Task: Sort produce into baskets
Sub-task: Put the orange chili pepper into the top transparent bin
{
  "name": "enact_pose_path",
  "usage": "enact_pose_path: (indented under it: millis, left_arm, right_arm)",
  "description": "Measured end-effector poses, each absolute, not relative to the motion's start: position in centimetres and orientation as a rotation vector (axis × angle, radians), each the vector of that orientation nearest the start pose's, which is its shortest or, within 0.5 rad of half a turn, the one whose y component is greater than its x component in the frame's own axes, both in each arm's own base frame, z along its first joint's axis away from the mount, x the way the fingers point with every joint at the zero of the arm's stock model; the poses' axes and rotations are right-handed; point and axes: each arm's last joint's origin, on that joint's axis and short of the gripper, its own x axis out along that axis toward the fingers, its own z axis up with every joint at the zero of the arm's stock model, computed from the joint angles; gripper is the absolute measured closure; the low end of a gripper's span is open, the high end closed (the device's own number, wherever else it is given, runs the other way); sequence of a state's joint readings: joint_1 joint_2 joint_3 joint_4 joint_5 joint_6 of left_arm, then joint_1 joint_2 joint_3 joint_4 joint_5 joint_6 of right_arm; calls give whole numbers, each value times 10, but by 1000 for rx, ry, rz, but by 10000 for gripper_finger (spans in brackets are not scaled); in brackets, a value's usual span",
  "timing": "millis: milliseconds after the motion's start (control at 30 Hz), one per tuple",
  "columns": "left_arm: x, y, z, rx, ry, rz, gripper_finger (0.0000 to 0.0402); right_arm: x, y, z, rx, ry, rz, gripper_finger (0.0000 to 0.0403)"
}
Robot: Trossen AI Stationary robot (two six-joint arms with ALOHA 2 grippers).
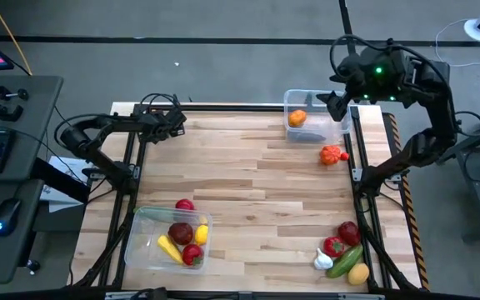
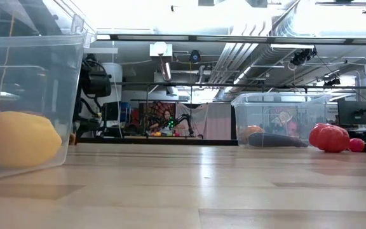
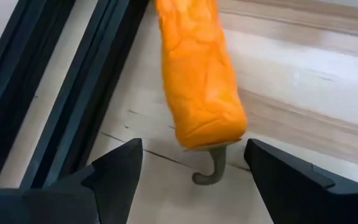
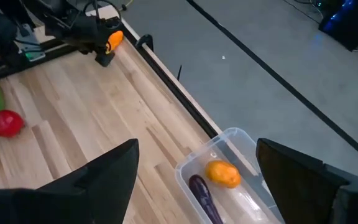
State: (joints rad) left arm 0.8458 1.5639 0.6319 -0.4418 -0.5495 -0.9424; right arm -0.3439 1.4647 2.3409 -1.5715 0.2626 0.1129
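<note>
My left gripper (image 3: 191, 171) sits at the table's (image 1: 248, 167) ten o'clock, fingers apart around an orange pepper (image 3: 197, 74), not yet clamped; my right gripper (image 4: 197, 177) hovers spread over the two o'clock basket (image 4: 241, 140).

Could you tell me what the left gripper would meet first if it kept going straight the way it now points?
Most likely the orange pepper, which lies on the table right ahead of the left gripper, between its open jaws; how near the jaws are is hard to judge.

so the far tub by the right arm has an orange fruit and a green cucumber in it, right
Not quite. The far tub under the right gripper does hold an orange fruit, but the long piece beside it is a purple eggplant, not a green cucumber. The right wrist view shows this clearly.
</note>
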Motion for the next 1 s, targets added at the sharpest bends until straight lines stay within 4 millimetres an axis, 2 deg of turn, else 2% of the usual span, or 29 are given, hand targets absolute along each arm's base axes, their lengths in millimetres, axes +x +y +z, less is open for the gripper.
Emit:
enact_pose_path:
  millis: [233, 467, 567, 700, 867, 1000]
  left_arm:
    - [142, 184, 115, -890, 695, 1858, 120]
    - [147, 183, 105, -853, 549, 1963, 120]
    - [153, 182, 98, -819, 508, 1991, 132]
    - [157, 179, 93, -794, 504, 2003, 190]
    - [157, 176, 92, -845, 522, 2004, 316]
    - [165, 166, 105, -817, 594, 1865, 326]
  right_arm:
    - [163, -66, 532, 157, 664, -619, 87]
    - [164, -66, 531, 187, 657, -607, 87]
    - [164, -66, 531, 202, 653, -611, 87]
    - [164, -65, 531, 214, 650, -607, 87]
    - [164, -65, 531, 216, 651, -601, 87]
    - [164, -65, 531, 204, 655, -597, 87]
